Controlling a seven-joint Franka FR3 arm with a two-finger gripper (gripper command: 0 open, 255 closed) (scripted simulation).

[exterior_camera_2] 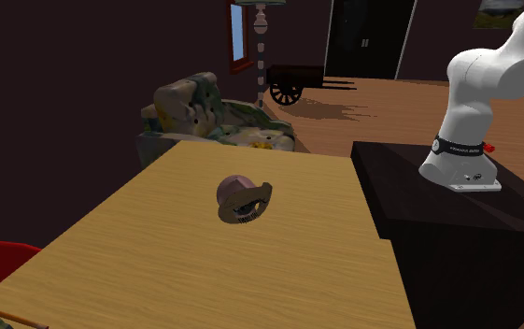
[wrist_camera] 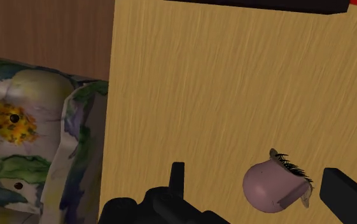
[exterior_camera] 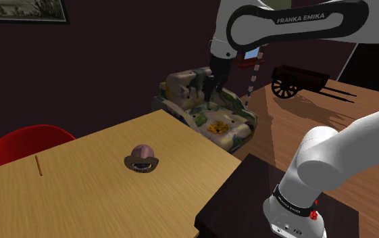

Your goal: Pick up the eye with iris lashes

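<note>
Eye (exterior_camera: pixel 141 159) sits on the table (exterior_camera: pixel 80 196), approx mid-top, a bit twd the stand (exterior_camera: pixel 248 203) side. Shape: smooth rounded dome, matte mauve-pink, w/ a brown lid flap across the front & a fringe of short black lashes poking out under it.

Table top: light yellowish wood, fine straight grain, crisp square edges. A thin brown stick (exterior_camera: pixel 39 165) lies flat on it, well apart from the eye, over by the red chair (exterior_camera: pixel 26 142), which has a smooth moulded shell & rounded back.

Gripper (wrist_camera: pixel 257 173) is all black & blocky. Its fingers (wrist_camera: pixel 178 175) stand wide apart w/ nothing clasped. In the wrist view the eye shows between them, untouched. In the shoulder view the gripper hangs high over the table's far edge, well clear of the eye.

Beyond the table is a puffy armchair (exterior_camera: pixel 208 111) in floral-print fabric: yellow blooms, green leaves on cream. Behind it is a dark cart (exterior_camera: pixel 301 80) w/ a spoked wheel, standing on a brown wood floor (exterior_camera: pixel 357 101).

Writing: "FRANKA EMIKA" in white caps on the dark band of the arm (exterior_camera: pixel 296 20). The black ring (exterior_camera: pixel 292 203) at the arm's base has small white print, too small to read. The stand is a dark flat-topped box.
</note>
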